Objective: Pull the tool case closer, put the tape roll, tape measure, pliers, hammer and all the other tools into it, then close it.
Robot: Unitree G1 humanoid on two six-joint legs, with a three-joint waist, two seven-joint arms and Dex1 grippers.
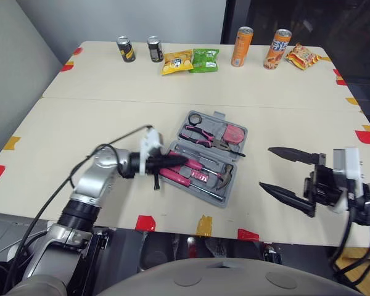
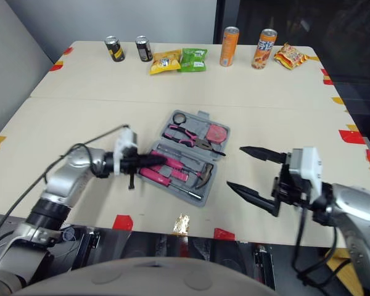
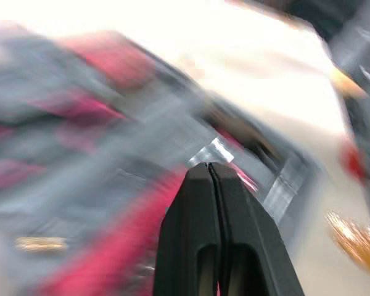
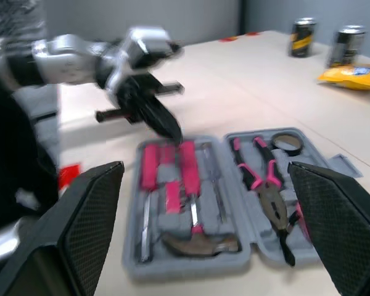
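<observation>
Case (image 1: 218, 116) open; left end effector (image 1: 180, 161) pressed together over its 9 o'clock side; right end effector (image 1: 265, 167) spread, 3 o'clock.

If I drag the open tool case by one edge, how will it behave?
Likely stiff: the tool case looks like moulded plastic. Probably heavyish with the hammer and pliers seated. Lying flat on the smooth table, it should slide, perhaps pivot, not tip.

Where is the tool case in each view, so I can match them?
Left eye view: tool case, open, mid-table toward the near edge.
Right eye view: same, slightly left of centre.
Left wrist view: just beyond the left hand.
Right wrist view: framed by the open right hand.
Shared landmark: left hand tip over the pink handles in the case.
</observation>
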